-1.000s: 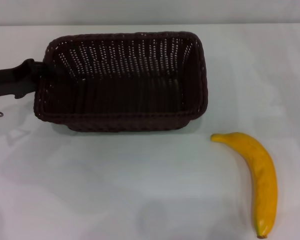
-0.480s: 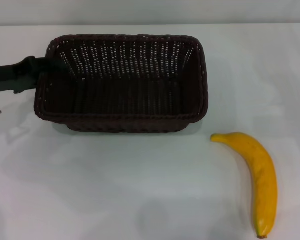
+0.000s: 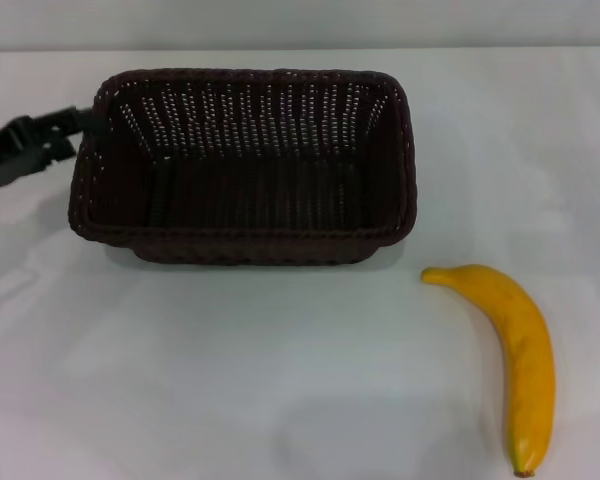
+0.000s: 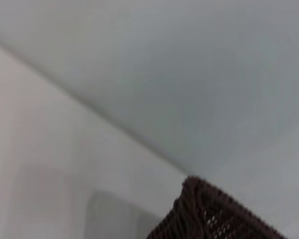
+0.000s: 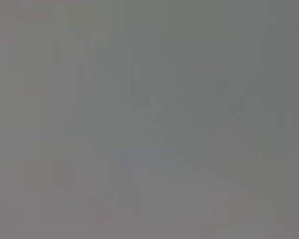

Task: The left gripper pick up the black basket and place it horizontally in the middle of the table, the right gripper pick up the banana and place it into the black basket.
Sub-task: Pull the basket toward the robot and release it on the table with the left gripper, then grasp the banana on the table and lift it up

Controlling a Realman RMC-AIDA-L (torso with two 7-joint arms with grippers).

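Head view: you have the large rectangular dark woven wicker basket (image 3: 245, 165) sitting flat on the plain white surface (image 3: 230, 380), long side running left to right, open top up, roughly mid-width and toward the far half. Nothing lies inside it.

The black slim-fingered left gripper (image 3: 80, 125) comes in from your left edge and sits right at the basket's left short wall, near the far corner of the rim. Its jaws are apart, not clamped on the rim; contact with the wicker is unclear.

The single curved yellow banana (image 3: 515, 355) lies on the surface to the right of and nearer than the basket, well apart from it. Its dark tip points toward the near edge and its other end toward the basket's near right corner.

Left wrist view: only one braided corner of the basket (image 4: 214, 216) shows.

Right gripper: not visible in any view; the right wrist view shows only flat grey.
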